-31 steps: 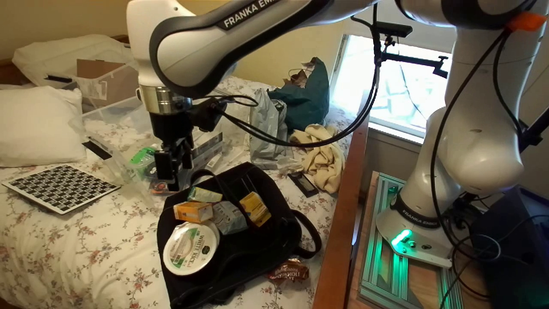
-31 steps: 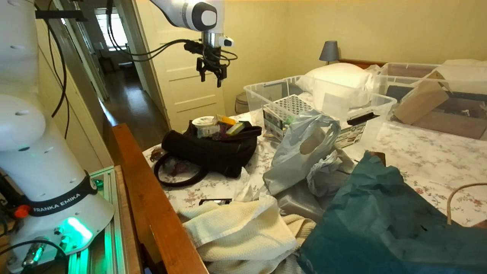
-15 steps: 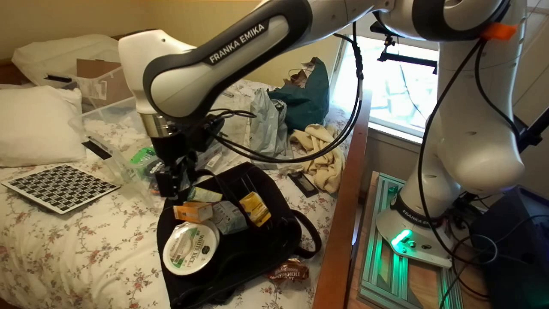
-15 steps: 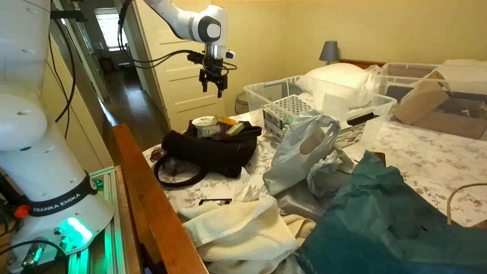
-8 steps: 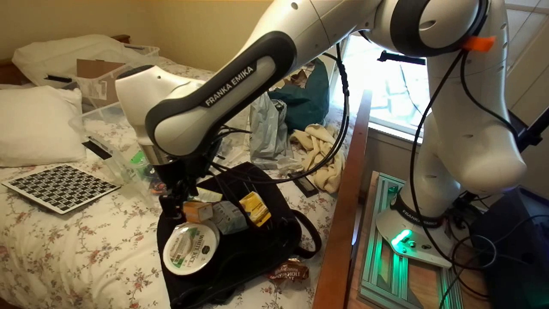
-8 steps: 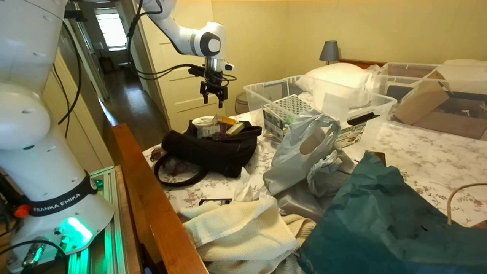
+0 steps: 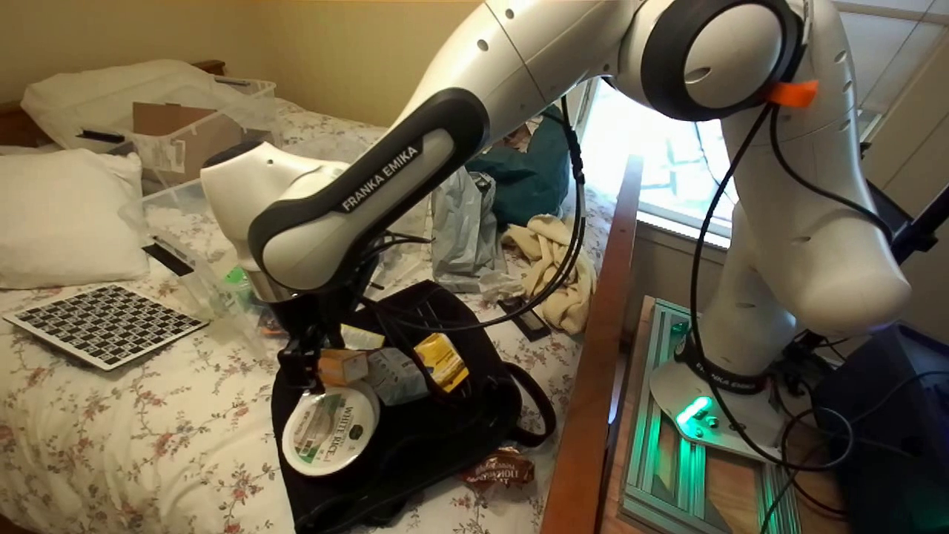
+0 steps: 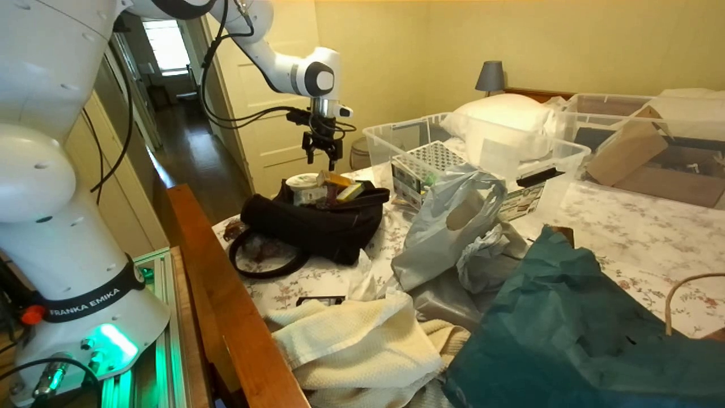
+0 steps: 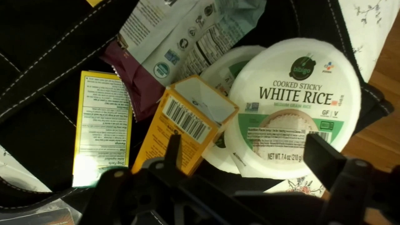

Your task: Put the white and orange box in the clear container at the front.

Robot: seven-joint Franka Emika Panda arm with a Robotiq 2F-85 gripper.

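The black two-fingered hand (image 9: 242, 137) is spread, its tips well apart low in the wrist frame. One finger (image 9: 173, 153) overlaps the white and orange cardboard box (image 9: 184, 122), which lies tilted near the centre, white end toward the upper right; whether they touch, I cannot tell. Left of it is a yellow-edged carton with a printed white panel (image 9: 103, 125); above, a crinkled grey-white and maroon pouch (image 9: 175, 47); right, a round white rice bowl with a green-banded lid (image 9: 293, 93). These sit on or in a black fabric bag (image 7: 422, 452), lower centre of an exterior view, on the floral-sheeted worktop (image 7: 185, 430). A shiny brown packet (image 7: 500, 471) lies just beside the bag.
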